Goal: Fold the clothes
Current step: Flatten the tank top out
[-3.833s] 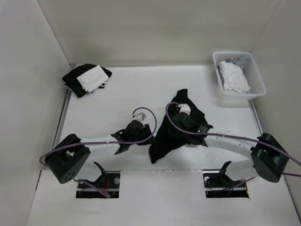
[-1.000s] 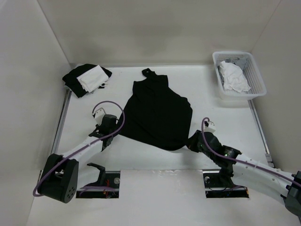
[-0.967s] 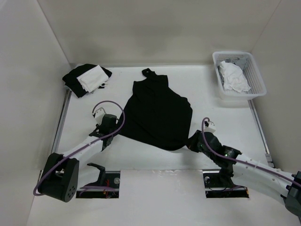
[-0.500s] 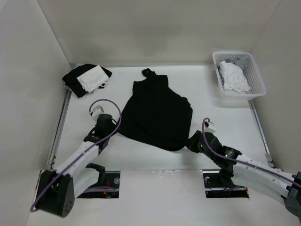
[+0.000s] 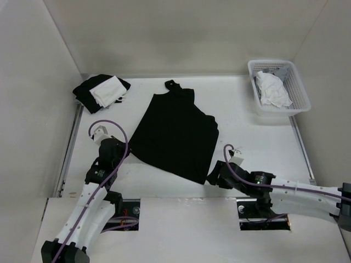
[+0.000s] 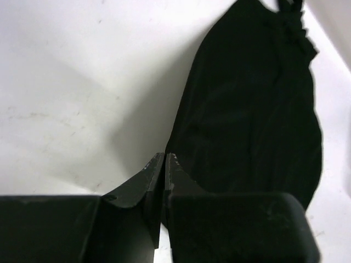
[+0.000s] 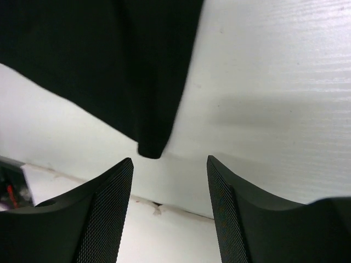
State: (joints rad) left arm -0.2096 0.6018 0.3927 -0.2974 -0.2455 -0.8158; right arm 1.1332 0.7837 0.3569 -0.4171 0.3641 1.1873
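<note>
Lying between left claw [image 6: 165, 156] and right claw [image 7: 170, 159], black top [image 5: 175, 129]

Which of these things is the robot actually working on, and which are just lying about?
Part of the job:
- black top, spread out flat

Just lying about:
- white basket holding white garments
- black bundle topped with a white cloth

Right jaws released the top [image 5: 175, 131].
</note>
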